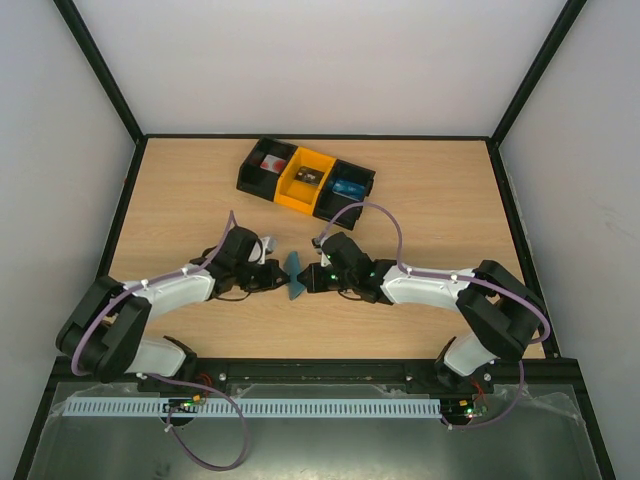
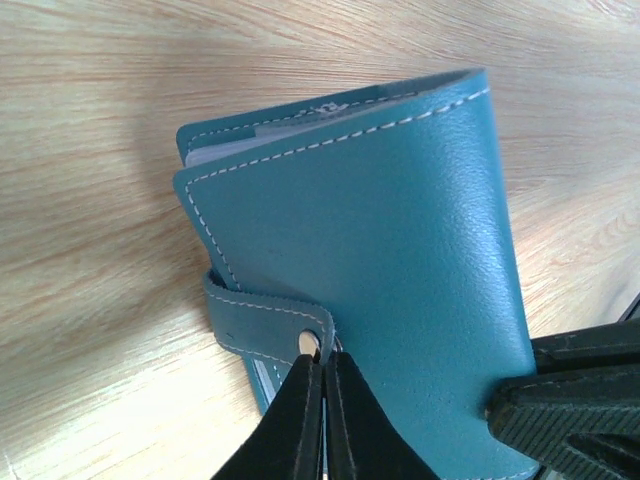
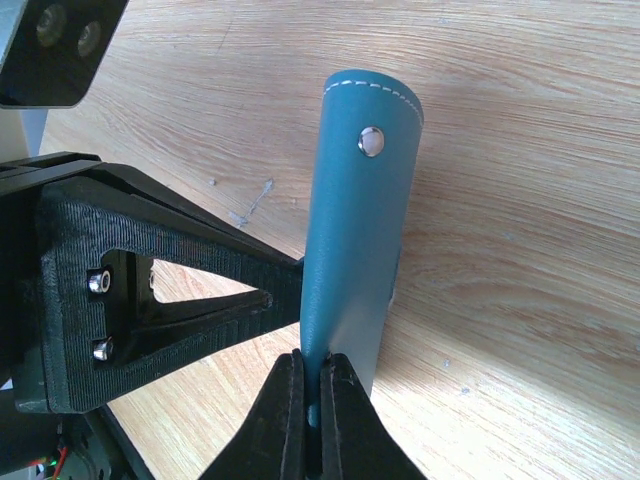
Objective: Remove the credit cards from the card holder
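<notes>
Card holder (image 1: 295, 276) held over the middle of the tabletop (image 1: 430, 190), between the two arms and well apart from the tray (image 1: 305, 180) at the far side. The left end effector (image 1: 278, 277) is pressed together on the end of the holder's tab (image 2: 262, 322). The right end effector (image 1: 310, 277) pinches the opposite edge, on the face bearing the snap (image 3: 372, 141). The holder stands on edge with its covers nearly closed. Its long axis runs away from the bases, crosswise to the line joining the end effectors. Neither arm is nearer; each grips from its own side. Whether the lower edge touches the tabletop cannot be told. The opening probably depends on drawing the two grips apart along that joining line.
</notes>
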`<state>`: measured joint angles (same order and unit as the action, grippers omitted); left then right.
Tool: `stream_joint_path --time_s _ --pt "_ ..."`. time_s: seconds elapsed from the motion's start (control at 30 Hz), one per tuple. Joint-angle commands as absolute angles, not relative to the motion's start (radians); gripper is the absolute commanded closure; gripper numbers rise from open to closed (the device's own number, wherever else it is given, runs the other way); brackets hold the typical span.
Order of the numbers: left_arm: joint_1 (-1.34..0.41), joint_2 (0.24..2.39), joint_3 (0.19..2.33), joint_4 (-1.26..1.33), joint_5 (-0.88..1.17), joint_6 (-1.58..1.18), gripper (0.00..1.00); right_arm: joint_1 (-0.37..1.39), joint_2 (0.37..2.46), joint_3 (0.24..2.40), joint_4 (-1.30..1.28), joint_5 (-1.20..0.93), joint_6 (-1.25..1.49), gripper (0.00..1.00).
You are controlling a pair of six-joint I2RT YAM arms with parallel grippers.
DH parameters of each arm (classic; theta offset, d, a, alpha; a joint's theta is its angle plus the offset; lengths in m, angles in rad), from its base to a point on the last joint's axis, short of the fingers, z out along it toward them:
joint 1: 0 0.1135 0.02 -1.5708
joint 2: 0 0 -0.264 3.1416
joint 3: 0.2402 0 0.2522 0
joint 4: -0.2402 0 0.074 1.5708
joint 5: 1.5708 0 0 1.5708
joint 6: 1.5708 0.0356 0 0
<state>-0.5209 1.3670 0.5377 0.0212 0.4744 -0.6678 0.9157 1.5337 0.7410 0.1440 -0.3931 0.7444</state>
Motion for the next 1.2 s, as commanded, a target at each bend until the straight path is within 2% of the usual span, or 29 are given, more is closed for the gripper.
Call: stream_joint_path --time_s 0.0,0.7,1.0,1.17 --pt "-0.515 1.395 0.548 0.003 0.398 -0.659 0.98 0.922 1.528 0.732 0.184 -0.422 0.736 0.98" --pt "-0.51 1.282 0.496 -0.09 0.314 -0.658 0.98 0.922 1.526 0.662 0.177 -0.248 0.794 0.98" --pt "-0.502 1.211 0.479 -0.108 0.347 -0.662 0.98 0.923 1.557 0.639 0.215 -0.267 0.825 0.98" --pt "-0.503 1.168 0.47 -0.085 0.404 -0.671 0.98 0.922 1.544 0.656 0.161 -0.245 0.809 0.87"
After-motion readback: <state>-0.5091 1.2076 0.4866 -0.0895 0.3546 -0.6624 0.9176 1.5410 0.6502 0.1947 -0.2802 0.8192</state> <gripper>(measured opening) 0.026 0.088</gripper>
